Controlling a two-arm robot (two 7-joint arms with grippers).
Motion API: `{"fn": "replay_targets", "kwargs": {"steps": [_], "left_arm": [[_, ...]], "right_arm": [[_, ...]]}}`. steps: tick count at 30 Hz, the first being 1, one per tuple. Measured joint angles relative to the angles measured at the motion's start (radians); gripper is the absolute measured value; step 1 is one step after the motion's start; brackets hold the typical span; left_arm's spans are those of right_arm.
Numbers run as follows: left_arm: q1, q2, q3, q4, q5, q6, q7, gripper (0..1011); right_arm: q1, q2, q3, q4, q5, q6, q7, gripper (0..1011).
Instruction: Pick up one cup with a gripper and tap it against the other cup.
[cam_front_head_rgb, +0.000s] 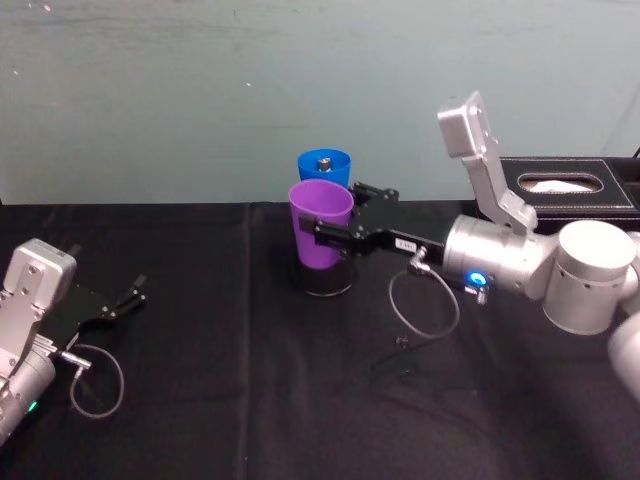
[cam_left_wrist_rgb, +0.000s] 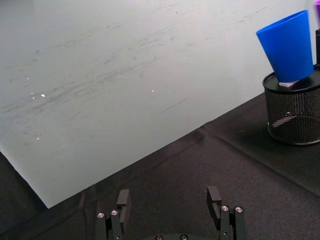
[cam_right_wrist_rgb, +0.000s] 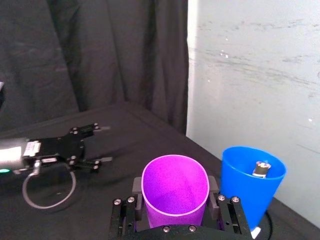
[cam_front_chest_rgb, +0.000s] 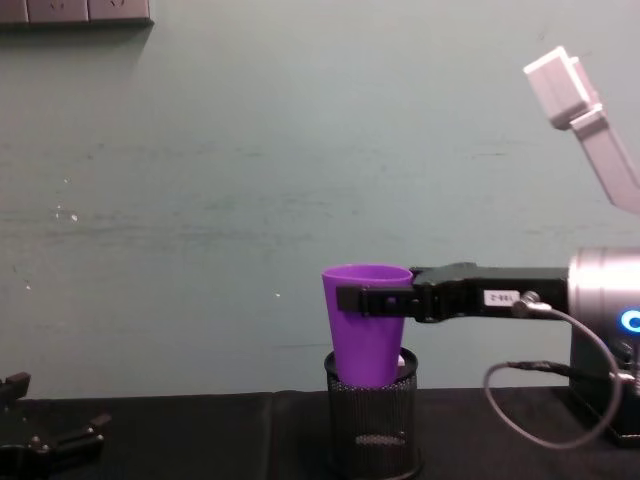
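Observation:
A purple cup hangs just over a black mesh pen holder, and my right gripper is shut on its upper wall. From the chest its base shows in front of the holder's rim. Right behind it a blue cup stands on top of the same holder, with a small metal piece inside. From the right wrist the purple cup and the blue cup sit side by side, one finger between them; contact cannot be told. My left gripper rests open at the table's left.
A black tissue box stands at the back right behind my right arm. Cable loops hang from both wrists near the black cloth. A pale wall rises close behind the cups.

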Motion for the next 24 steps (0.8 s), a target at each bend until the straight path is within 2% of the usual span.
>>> {"fn": "replay_targets", "kwargs": {"steps": [2,8,9,14,24], "left_arm": [[0.000,0.000,0.000,0.000,0.000,0.000,0.000,1000],[0.000,0.000,0.000,0.000,0.000,0.000,0.000,1000],[0.000,0.000,0.000,0.000,0.000,0.000,0.000,1000],[0.000,0.000,0.000,0.000,0.000,0.000,0.000,1000],[0.000,0.000,0.000,0.000,0.000,0.000,0.000,1000]], "right_arm": [[-0.021,0.014,0.003,-0.032,0.007,0.001,-0.003,736],[-0.133,0.088,0.018,-0.166,0.037,-0.005,-0.025,736],[-0.133,0.088,0.018,-0.166,0.037,-0.005,-0.025,736],[-0.208,0.131,0.018,-0.238,0.033,-0.034,-0.050,736],[-0.272,0.141,0.018,-0.249,0.001,-0.091,-0.075,736]]}}
